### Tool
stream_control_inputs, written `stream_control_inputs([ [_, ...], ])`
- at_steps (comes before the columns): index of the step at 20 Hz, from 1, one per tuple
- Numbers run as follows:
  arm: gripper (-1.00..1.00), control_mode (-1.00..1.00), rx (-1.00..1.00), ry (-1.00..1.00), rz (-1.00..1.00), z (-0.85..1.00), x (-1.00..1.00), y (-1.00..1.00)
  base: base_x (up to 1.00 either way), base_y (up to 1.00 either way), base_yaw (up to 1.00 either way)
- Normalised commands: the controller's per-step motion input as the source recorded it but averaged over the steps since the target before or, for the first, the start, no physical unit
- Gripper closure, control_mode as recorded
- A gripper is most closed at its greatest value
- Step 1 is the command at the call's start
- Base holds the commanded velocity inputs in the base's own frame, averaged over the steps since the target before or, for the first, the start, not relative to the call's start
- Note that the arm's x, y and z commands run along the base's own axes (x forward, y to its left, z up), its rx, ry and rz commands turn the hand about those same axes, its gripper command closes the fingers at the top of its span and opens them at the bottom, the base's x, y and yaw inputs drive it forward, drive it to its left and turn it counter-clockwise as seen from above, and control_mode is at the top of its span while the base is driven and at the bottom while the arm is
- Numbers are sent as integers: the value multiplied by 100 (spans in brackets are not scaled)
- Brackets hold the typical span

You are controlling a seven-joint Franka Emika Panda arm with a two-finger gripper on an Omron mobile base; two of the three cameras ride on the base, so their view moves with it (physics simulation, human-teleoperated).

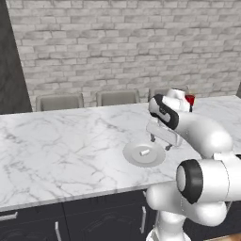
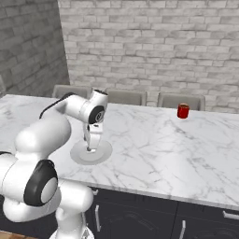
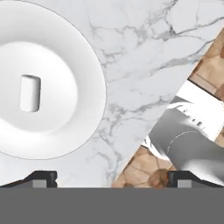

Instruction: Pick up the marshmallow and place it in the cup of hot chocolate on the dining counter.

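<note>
Marble counter (image 1: pixel 61 141) below me: my fingers (image 3: pixel 41 177) spread open, the marshmallow (image 3: pixel 29 92) on its plate (image 3: pixel 87 109) at ten o'clock; closing off-center could flick it away.

The white jointed arm with dark joints is bent forward and downward at the elbow. The two-finger dark-tipped gripper (image 1: pixel 160 142) is pointed downward, its jaws spread fully apart and nothing held between them.

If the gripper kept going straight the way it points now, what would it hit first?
The open gripper points down at the counter. It would probably meet bare marble or the plate's near rim first; the marshmallow sits off to one side in the hand view. Depth is hard to judge.
</note>
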Motion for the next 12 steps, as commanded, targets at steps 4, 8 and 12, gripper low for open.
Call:
stream_control_inputs([
  [4, -100, -100, 0, 13, 0, -19, 39, -5, 0, 0, 0],
  [8, -100, -100, -1, 0, 0, -38, 36, 3, 0, 0, 0],
  [12, -100, -100, 0, -4, 0, -43, 29, 12, 0, 0, 0],
])
